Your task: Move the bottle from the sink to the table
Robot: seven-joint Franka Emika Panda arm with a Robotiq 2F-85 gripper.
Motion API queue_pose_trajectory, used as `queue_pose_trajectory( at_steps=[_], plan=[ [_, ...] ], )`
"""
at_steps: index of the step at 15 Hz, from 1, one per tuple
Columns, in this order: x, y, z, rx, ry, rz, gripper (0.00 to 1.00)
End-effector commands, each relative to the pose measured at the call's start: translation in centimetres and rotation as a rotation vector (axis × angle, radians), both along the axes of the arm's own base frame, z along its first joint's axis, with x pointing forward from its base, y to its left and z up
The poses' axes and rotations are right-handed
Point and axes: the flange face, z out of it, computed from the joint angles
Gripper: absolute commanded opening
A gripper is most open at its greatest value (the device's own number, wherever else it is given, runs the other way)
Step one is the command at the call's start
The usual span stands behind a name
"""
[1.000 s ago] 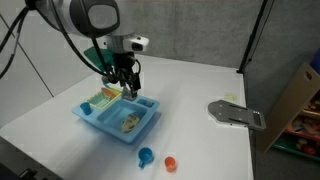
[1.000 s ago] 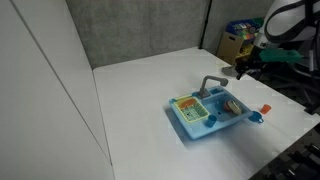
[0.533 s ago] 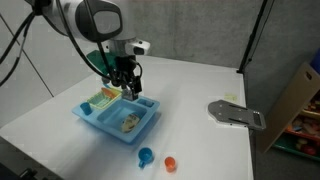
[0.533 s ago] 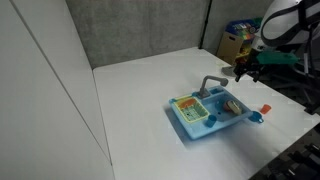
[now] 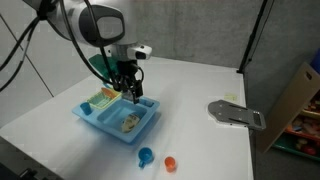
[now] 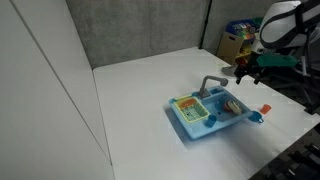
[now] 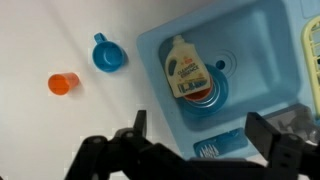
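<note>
The end effector (image 7: pixel 200 135) hangs above the sink (image 7: pixel 250 40), its two fingers (image 7: pixel 135 125) spread wide apart with nothing between them. In the wrist view the bottle (image 7: pixel 184 68) lies flat inside the sink's basin, label up, and its lower end overlaps a red-orange item (image 7: pixel 208 97) that also sits in the basin. In an exterior view the end effector (image 5: pixel 130 94) is over the far edge of the sink (image 5: pixel 95 118), beside the green-yellow rack (image 5: pixel 100 98), and clear of the bottle (image 5: pixel 130 123).

Outside the sink, on the white desk (image 5: pixel 200 85), a small blue cup (image 5: pixel 146 156) stands just beside the sink's near corner, and an orange cup (image 5: pixel 170 162) stands a little further out from it. A flat grey device (image 5: pixel 237 114) lies on the desk well apart from the sink. In an exterior view the grey faucet (image 6: pixel 212 84) rises from the sink's back edge.
</note>
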Motion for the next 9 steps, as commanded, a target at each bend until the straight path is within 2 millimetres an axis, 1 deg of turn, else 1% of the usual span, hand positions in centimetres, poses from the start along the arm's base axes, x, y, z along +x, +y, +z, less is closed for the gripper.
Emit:
queue_pose_trajectory(
  at_steps=[1,4,9],
  plan=[
    [0.6,-0.5,-2.1,-0.014,0.021,0.005,1.00],
    [0.3,-0.2,-4.2,-0.014,0.023,0.032,1.00],
    [0.9,0.4,-7.1,-0.023,-0.014,0.077,1.00]
  ],
)
